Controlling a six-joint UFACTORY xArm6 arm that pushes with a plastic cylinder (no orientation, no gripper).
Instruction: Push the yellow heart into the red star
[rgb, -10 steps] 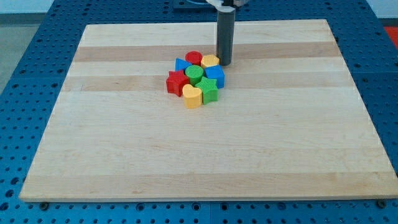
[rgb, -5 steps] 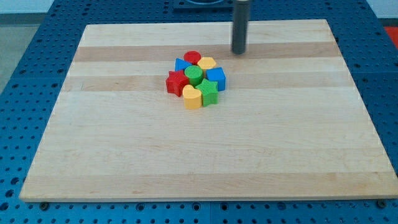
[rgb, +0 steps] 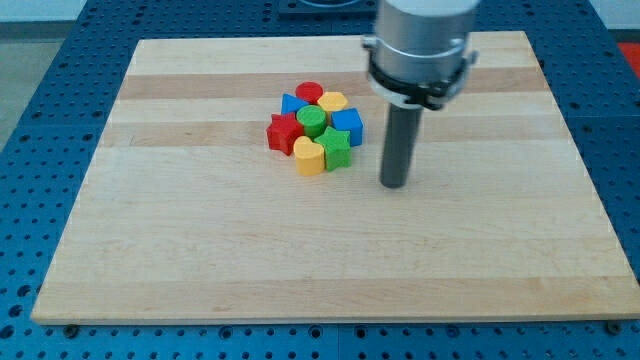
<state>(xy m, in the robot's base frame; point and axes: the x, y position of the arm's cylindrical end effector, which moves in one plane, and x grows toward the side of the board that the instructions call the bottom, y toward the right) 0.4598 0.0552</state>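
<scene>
Our tip (rgb: 395, 185) rests on the bench (rgb: 200, 250), to the right of the block cluster and slightly nearer than it, clearly apart from every block, w/ bare wood between. We have no end effector w/ jaws here, only the straight dark rod under a grey cylindrical mount, so there is nothing spread, pressed together or pinching. The yellow heart (rgb: 309, 157) sits at the near-left corner of the cluster. It touches the red star (rgb: 284, 132), which is just to its left and a bit farther. On the right side of the heart is the green star (rgb: 337, 148), touching it. Behind these, in the middle of the group, is a green cylinder (rgb: 312, 121). A blue block (rgb: 347, 123), approx. cube shaped, is at the right edge; another blue block (rgb: 292, 103), shape not clear, is at the far-left. A red cylinder (rgb: 310, 92) is the farthest piece, and a second yellow block (rgb: 334, 100), shape hard to tell, is beside it on the right. All eight blocks are packed tight together, a bit left of the bench centre, towards the far side.
</scene>
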